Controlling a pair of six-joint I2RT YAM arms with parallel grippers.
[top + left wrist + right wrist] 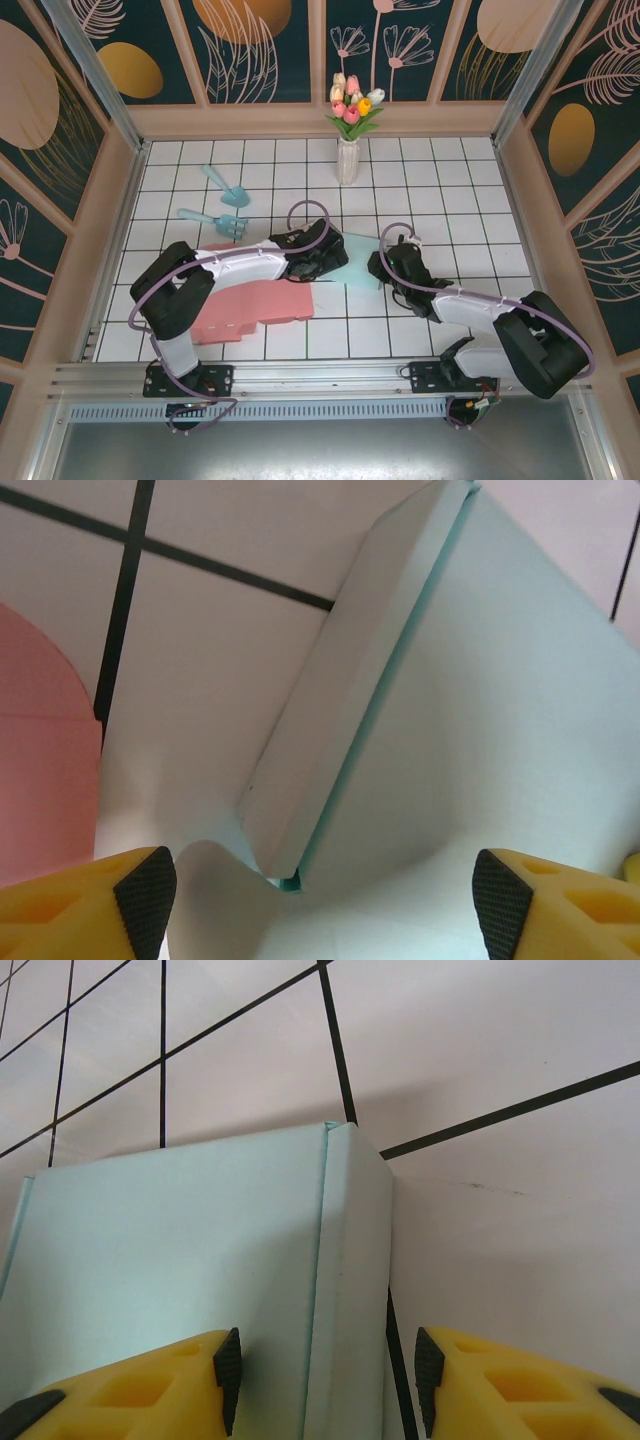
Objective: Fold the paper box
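Observation:
The pale teal paper box (358,262) lies mid-table between both arms. In the left wrist view the box (480,730) shows a raised side flap (350,680) folded over a wide panel. My left gripper (322,900) hovers over it, open wide, with nothing pinched; from above it (330,255) sits at the box's left edge. My right gripper (380,268) is at the box's right edge. In its wrist view the box (170,1250) has a narrow upright side wall (355,1260) standing between the open jaws of the right gripper (325,1375).
A flat pink cardboard sheet (255,305) lies under the left arm, also seen as a pink sheet (40,760). A teal trowel and a teal fork lie at the back left. A white vase of tulips (347,150) stands at the back centre. Walls enclose the tiled table.

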